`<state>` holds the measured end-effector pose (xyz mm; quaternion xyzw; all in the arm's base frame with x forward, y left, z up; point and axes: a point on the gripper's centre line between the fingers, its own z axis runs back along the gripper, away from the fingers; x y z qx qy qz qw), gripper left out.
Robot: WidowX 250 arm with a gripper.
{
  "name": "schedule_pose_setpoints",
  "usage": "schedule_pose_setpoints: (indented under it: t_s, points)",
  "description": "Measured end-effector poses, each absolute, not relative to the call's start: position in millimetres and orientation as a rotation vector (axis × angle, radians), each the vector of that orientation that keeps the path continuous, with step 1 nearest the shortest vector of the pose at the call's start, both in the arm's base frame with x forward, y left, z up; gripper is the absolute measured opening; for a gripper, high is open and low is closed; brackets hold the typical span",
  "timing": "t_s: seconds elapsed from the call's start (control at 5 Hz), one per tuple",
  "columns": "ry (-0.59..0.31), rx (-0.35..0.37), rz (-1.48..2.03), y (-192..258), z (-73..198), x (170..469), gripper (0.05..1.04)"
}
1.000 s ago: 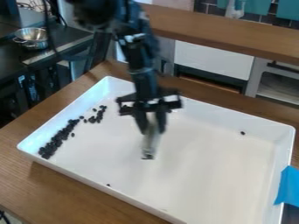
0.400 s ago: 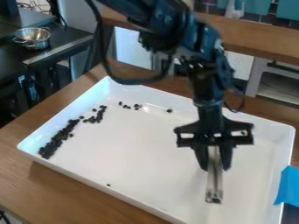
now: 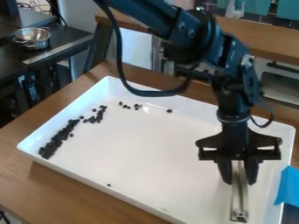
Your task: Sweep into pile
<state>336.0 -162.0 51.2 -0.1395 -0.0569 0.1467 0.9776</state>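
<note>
Brown wood table (image 3: pixel 35 183) under a white tray (image 3: pixel 146 166), a metal pot (image 3: pixel 34 41) on the dark counter (image 3: pixel 12 57) at upper left. Dark bits (image 3: pixel 55 142) lie mostly along the tray's left side. Since the last frame the gripper (image 3: pixel 238 178), jaws clenched on a pale tool (image 3: pixel 239 197), has shifted right and nearer the front.

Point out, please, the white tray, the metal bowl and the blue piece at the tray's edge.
White tray (image 3: pixel 143 148): camera view, on its bare floor.
Metal bowl (image 3: pixel 36 44): camera view, on its outer side.
Blue piece (image 3: pixel 288 186): camera view, on its middle.
</note>
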Motion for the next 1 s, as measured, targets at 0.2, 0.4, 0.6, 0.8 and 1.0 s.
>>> schedule_pose_setpoints:
  t_s: [0.2, 0.4, 0.6, 0.8, 1.0]
  points:
    - [-0.12, -0.259, 0.294, -171.5, 36.2, 335.3, 0.372]
    - [-0.147, -0.258, 0.281, -176.9, 32.1, 333.4, 0.372]
    - [-0.15, -0.248, 0.278, -171.8, 22.7, 327.3, 0.372]
    - [-0.151, -0.243, 0.277, -168.4, 20.2, 321.5, 0.372]
    - [-0.159, -0.241, 0.279, -162.9, 17.6, 318.6, 0.372]
